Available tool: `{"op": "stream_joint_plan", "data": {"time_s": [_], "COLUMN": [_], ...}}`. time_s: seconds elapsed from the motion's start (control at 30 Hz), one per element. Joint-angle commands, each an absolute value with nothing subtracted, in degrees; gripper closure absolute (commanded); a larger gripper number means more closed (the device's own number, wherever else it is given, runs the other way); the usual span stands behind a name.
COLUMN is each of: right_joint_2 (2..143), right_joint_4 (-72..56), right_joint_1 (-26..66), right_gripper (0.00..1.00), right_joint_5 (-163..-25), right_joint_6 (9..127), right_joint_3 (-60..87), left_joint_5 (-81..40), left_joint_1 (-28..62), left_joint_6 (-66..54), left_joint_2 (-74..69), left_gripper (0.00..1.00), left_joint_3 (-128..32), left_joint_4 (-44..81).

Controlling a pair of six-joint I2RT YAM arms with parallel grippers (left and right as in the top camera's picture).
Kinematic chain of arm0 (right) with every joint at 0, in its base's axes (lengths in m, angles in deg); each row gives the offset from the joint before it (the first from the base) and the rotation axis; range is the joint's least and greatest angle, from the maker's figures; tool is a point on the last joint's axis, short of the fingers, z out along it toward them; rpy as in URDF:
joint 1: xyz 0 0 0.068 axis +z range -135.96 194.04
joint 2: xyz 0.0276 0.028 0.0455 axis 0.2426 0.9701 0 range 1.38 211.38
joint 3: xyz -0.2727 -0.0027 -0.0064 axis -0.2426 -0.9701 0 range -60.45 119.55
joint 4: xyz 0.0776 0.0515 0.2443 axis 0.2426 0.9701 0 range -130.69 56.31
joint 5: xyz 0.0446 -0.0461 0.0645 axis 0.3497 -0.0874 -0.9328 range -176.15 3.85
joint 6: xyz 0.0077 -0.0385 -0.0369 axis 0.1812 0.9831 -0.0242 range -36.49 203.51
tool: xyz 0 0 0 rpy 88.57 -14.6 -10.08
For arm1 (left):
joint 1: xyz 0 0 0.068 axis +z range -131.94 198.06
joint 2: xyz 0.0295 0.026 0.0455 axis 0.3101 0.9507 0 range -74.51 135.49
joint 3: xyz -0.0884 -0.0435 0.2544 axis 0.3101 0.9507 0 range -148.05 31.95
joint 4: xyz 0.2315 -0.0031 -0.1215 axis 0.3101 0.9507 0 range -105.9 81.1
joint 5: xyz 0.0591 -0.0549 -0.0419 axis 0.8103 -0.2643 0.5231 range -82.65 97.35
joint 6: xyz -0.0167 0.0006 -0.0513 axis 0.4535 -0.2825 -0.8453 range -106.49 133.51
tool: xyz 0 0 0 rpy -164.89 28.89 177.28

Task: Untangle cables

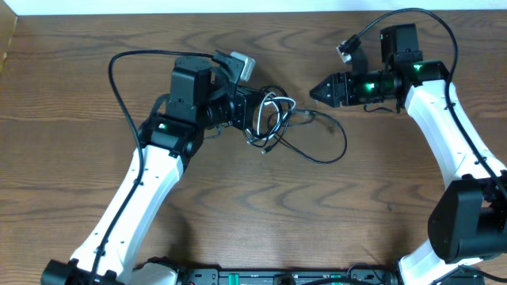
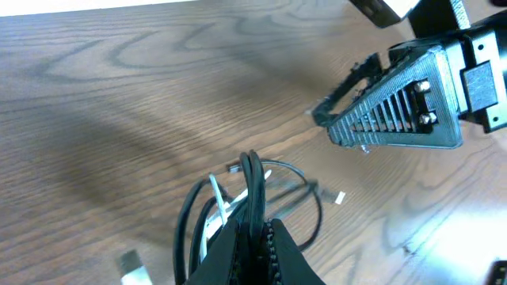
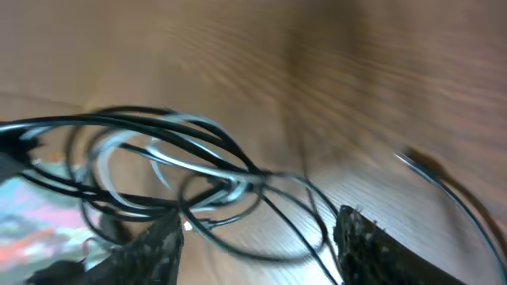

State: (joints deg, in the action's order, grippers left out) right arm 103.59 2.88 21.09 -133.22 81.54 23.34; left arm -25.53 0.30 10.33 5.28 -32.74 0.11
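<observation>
Clearly, the cables (image 1: 273,120) were pinched in the closed left gripper (image 2: 252,228) above the worktop. The right gripper (image 1: 312,91) was seen partly open, empty, beside them; the knot could be tightened if a wrong strand were pulled.

Brown wood-grain tabletop (image 1: 261,222) fills nearly the whole overhead view, its grain running in long wavy bands from side to side. A narrow white strip (image 1: 198,6) lies along the far edge; whether it is wall or floor cannot be told. At the far left corner a pale tan surface (image 1: 6,39) borders the wood. Lighting is diffuse and from above: shadows on the tabletop are grey and soft-edged. The left wrist view shows the same brown grain bounded by the white strip; the right wrist view shows it blurred, with a pale sheen.
</observation>
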Motion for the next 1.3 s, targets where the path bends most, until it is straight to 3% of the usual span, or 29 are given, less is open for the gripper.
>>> {"op": "stream_joint_plan", "data": {"time_s": [0.0, 0.17, 0.37, 0.6, 0.9, 1.27], "right_joint_2": [103.27, 103.27, 103.29, 103.29, 103.29, 102.02], "right_joint_4": [2.31, 1.08, -1.21, -10.89, -18.24, -27.2], "right_joint_1": [21.68, 23.91, 28.34, 29.87, 29.9, 27.54], "right_gripper": [0.39, 0.37, 0.34, 0.36, 0.36, 0.39], "right_joint_5": [-141.0, -140.76, -134.64, -120.12, -114.29, -134.37], "right_joint_6": [85.01, 86.41, 85.08, 72.79, 62.76, 58.74], "right_joint_3": [23.17, 23.17, 23.17, 23.17, 23.17, 23.19], "left_joint_5": [-27.17, -27.3, -36.31, -43.0, -51.19, -52.61], "left_joint_1": [0.24, 0.24, 0.24, 0.24, 0.24, 0.24], "left_joint_6": [6.07, 1.06, -4.32, -15.53, -25.28, -25.78], "left_joint_2": [4.23, 4.25, 4.23, 4.23, 4.23, 4.25], "left_gripper": [0.92, 0.93, 0.93, 0.93, 0.93, 0.93], "left_joint_3": [-32.85, -32.85, -32.85, -32.85, -32.85, -32.83], "left_joint_4": [-0.44, -1.82, -10.8, -18.14, -28.42, -29.75]}}
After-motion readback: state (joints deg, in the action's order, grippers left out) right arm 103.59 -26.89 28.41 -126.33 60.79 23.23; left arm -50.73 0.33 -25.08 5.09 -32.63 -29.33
